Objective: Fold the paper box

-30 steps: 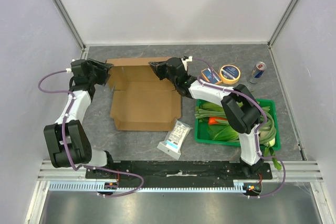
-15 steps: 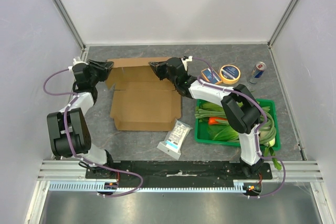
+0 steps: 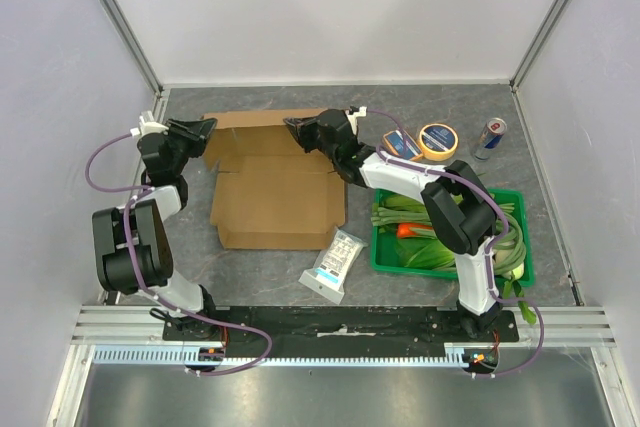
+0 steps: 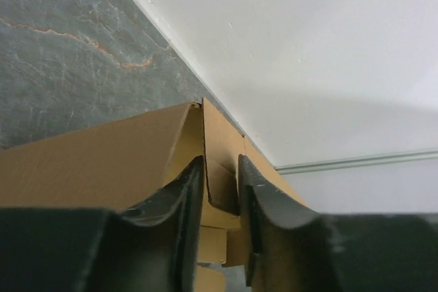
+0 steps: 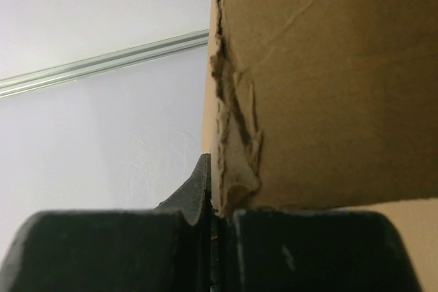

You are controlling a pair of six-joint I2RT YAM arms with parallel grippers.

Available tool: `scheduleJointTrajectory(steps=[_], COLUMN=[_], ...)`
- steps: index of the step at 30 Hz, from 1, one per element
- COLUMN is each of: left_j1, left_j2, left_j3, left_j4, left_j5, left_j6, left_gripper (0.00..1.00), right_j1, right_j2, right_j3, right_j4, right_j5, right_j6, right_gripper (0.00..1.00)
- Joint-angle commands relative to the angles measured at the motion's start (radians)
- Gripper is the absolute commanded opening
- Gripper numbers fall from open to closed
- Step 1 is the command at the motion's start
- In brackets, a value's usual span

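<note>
Paper box (image 3: pixel 278 192): plain brown cardboard, lying open on the grey surface (image 3: pixel 250 267), directly left of the green crate (image 3: pixel 420 271). The main panel is flat and the rear flaps are partly raised, on the side away from the arm bases.

Left tool (image 3: pixel 205 128): well left of the crate and further back, at the box's rear-left corner. Wrist view: dark fingers (image 4: pixel 171 203) sit close on either side of a standing flap, but the tool (image 4: pixel 220 169) is straddling the cardboard, not pinching it. The flap edge runs up between them and the white wall is behind.

Right tool (image 3: pixel 292 126): back-left of the crate, at the box's rear-right flap. Wrist view: fingers (image 5: pixel 195 193) are nearly pressed together, clamping the frayed, torn-looking edge of a vertical cardboard panel (image 5: pixel 321 87). No gap is visible apart from the card thickness.

Other items relative to the crate:
- White-and-blue packet (image 3: pixel 333 265): just left of its near corner, touching or just off the box's front edge; I can't tell which.
- Green vegetables (image 3: pixel 420 237): inside, some hanging over the right rim.
- Tape roll (image 3: pixel 438 140): behind it, with a small blue box (image 3: pixel 401 145) beside the roll.
- Drink can (image 3: pixel 490 136): behind its right end, upright.
</note>
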Motion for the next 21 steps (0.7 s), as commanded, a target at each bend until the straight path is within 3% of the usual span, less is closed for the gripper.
scheduleJointTrajectory(steps=[1,2,3,6,13,21], left_j1=[-0.002,-0.002,-0.002,0.01,0.036,0.087], left_j2=[-0.033,-0.038,-0.037,-0.031,-0.041,-0.025], left_j3=[-0.054,-0.048,-0.042,-0.02,-0.04,0.001], left_j4=[-0.041,-0.059,-0.069,-0.152,-0.158,-0.167], left_j5=[0.051,0.048,0.045,0.025,-0.012,-0.001], left_j6=[-0.008,-0.012,-0.011,-0.012,-0.034,-0.039], left_gripper=[0.49,0.6,0.61,0.58,0.64,0.63], right_j1=[-0.005,-0.005,-0.005,-0.005,-0.005,-0.005], right_j2=[-0.002,-0.002,-0.003,-0.006,-0.009,-0.009], right_j3=[-0.003,0.0,0.0,0.001,0.006,0.009], right_j4=[-0.011,-0.008,-0.008,-0.005,-0.008,-0.009], right_j5=[0.005,0.003,0.005,0.003,0.008,0.005], right_j6=[0.009,0.011,0.011,0.012,0.014,0.009], right_gripper=[0.0,0.0,0.0,0.0,0.0,0.0])
